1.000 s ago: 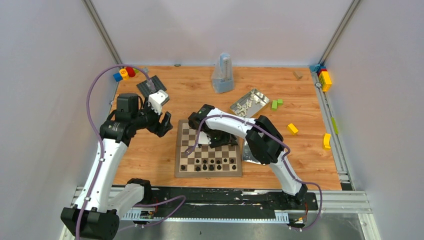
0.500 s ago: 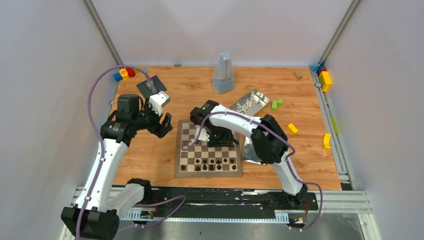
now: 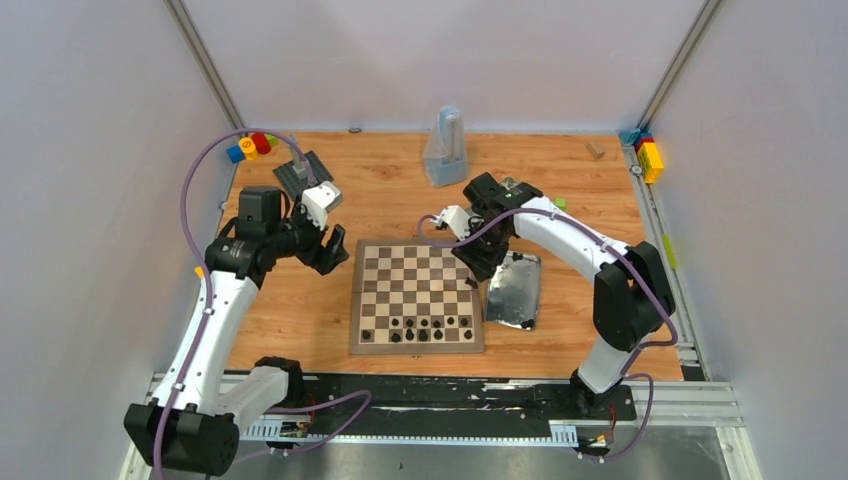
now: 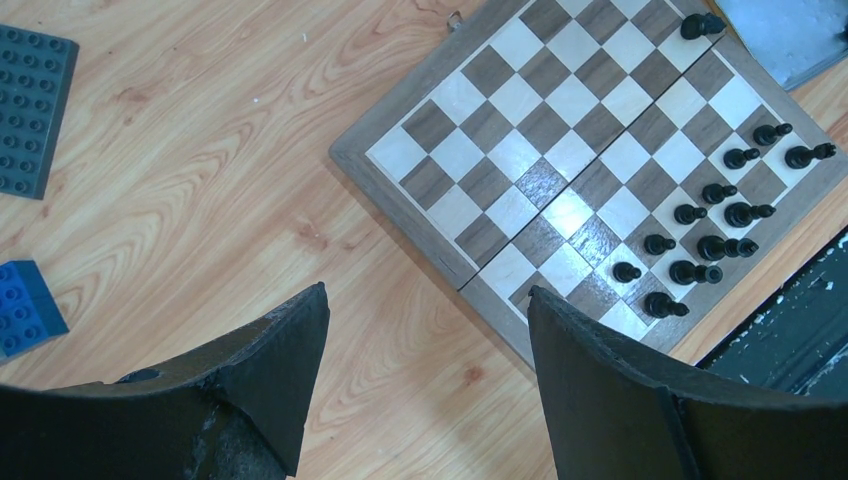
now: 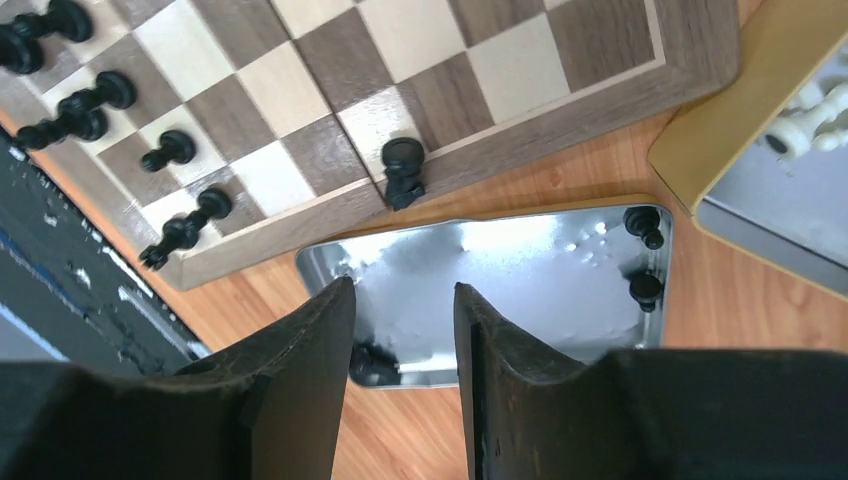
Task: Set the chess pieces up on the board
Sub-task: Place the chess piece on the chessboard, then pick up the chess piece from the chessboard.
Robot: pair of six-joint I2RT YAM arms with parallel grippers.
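black pieces point(image 3: 420, 328) are lined at the board's point(image 3: 415, 262) near edge, a lone piece point(image 5: 403, 170) at its right edge. left gripper point(image 4: 428, 295) and right gripper point(image 5: 402, 292) jaws are spread, seemingly empty. the lone piece could be toppled on a reach to the tin point(image 5: 520, 270).

Under the right end effector point(image 5: 403, 300), its left finger point(image 5: 300, 380) half hides one black piece point(image 5: 372, 365) in the shiny tin point(image 5: 520, 270). To the right of that end effector, the frame edge cuts off the second tin point(image 5: 760, 210) and its white pieces point(image 5: 805, 115). Left of the left end effector point(image 4: 428, 295), the blue block point(image 4: 25, 305) and grey studded plate point(image 4: 35, 100) run off the frame, and from above the black pieces point(image 3: 420, 325) on the board point(image 3: 415, 275) are too small to tell apart.
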